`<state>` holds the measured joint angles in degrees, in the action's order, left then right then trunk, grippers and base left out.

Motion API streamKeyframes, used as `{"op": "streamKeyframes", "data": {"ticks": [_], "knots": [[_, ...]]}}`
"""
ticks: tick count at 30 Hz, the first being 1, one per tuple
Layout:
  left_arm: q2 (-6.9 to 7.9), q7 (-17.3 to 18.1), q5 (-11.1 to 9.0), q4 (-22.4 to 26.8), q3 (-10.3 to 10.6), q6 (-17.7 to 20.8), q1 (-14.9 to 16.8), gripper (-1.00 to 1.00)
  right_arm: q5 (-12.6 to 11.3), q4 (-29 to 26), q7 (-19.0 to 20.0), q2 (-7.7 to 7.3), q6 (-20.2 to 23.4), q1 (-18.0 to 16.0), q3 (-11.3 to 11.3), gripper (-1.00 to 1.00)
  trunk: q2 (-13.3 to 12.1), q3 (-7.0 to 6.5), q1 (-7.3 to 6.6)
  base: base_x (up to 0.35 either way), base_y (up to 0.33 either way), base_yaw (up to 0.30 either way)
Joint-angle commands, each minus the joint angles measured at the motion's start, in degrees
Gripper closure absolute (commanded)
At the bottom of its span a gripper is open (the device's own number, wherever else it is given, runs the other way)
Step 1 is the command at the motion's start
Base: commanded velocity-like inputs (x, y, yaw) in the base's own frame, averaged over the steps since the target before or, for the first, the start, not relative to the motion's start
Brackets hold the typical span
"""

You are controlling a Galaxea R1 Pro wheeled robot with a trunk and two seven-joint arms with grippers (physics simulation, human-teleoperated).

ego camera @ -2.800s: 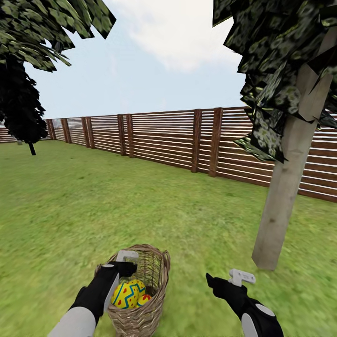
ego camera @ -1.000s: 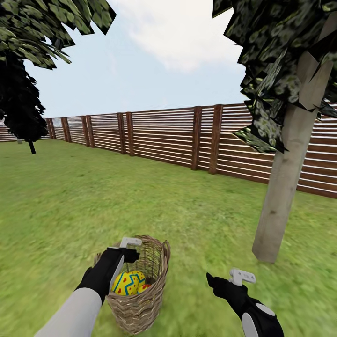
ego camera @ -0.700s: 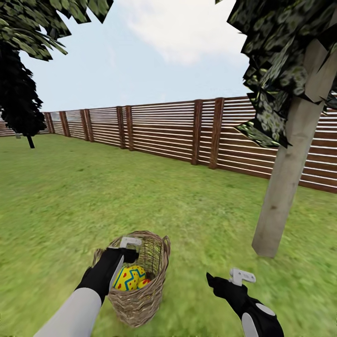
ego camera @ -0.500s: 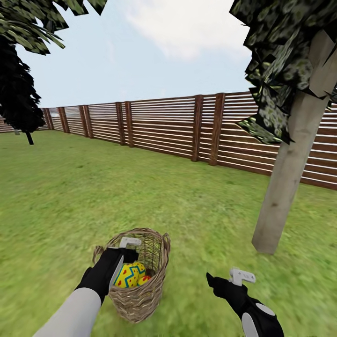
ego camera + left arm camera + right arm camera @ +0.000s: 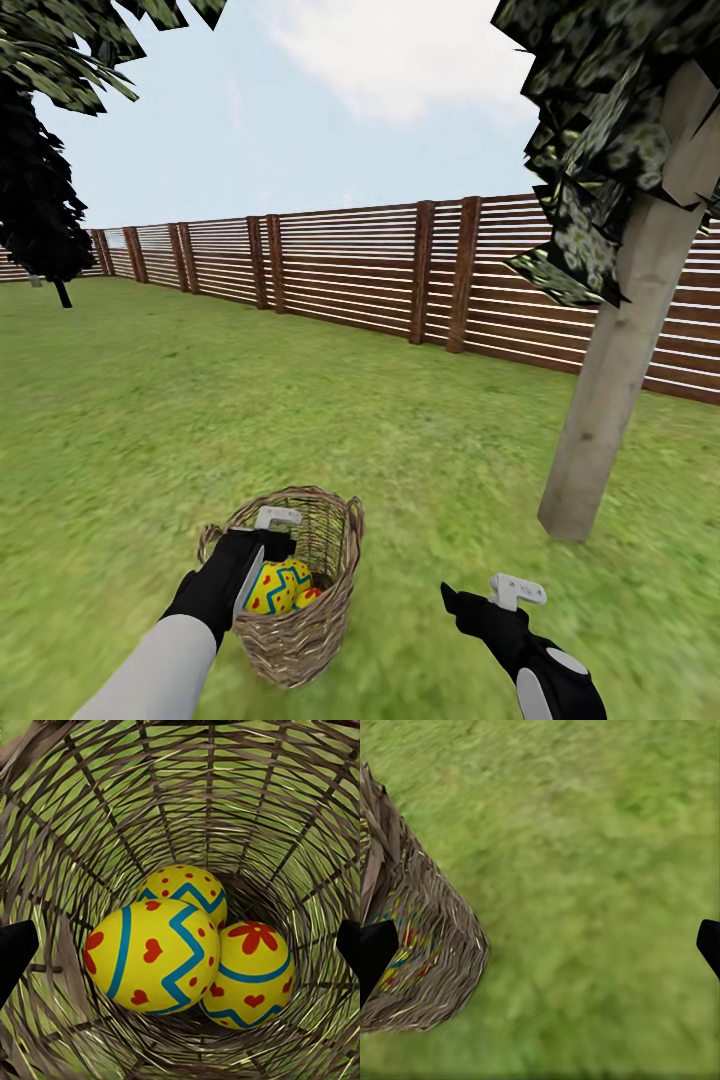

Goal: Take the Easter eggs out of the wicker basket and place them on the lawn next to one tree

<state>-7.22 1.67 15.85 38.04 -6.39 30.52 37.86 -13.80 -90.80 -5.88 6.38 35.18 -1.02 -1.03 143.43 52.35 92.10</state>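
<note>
The wicker basket [image 5: 300, 620] stands on the lawn [image 5: 200, 420] just ahead of me. In the left wrist view three Easter eggs lie together at its bottom: a large one [image 5: 150, 956], one behind it [image 5: 184, 885] and one beside it [image 5: 251, 975]. My left gripper [image 5: 266, 560] hangs over the basket's mouth, pointing down at the eggs. It is open, its dark fingertips [image 5: 15, 952] wide apart and touching no egg. My right gripper [image 5: 468, 605] is open and empty, low over the grass to the basket's right. A tree [image 5: 610, 400] with a pale trunk stands to the right.
A brown slatted fence [image 5: 380, 270] closes the garden behind. A black cypress-like tree [image 5: 40, 210] stands far left. The basket's outer wall [image 5: 420, 960] is close beside the right gripper. Open grass lies between the basket and the pale trunk.
The whole picture has shifted upward, so the camera has moved. The left gripper stays over the basket's mouth, and the right arm holds the same pose.
</note>
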Motion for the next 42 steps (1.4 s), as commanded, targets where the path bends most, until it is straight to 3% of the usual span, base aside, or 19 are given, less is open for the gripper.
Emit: {"op": "streamKeyframes", "data": {"ticks": [1,42], "knots": [[-0.07,0.2,0.3,0.1,-0.3,0.2,0.0,-1.00,-0.6,-0.1,-0.5,0.03,0.2,0.0,0.0,-1.00,0.0,0.06,-0.01,0.000,0.007,0.000],[-0.10,0.2,0.4,-0.1,1.5,0.2,0.0,-1.00,-0.6,-0.1,-0.4,-0.06,0.2,0.0,-0.1,-1.00,0.0,0.04,-0.01,0.028,0.037,-0.001]]}}
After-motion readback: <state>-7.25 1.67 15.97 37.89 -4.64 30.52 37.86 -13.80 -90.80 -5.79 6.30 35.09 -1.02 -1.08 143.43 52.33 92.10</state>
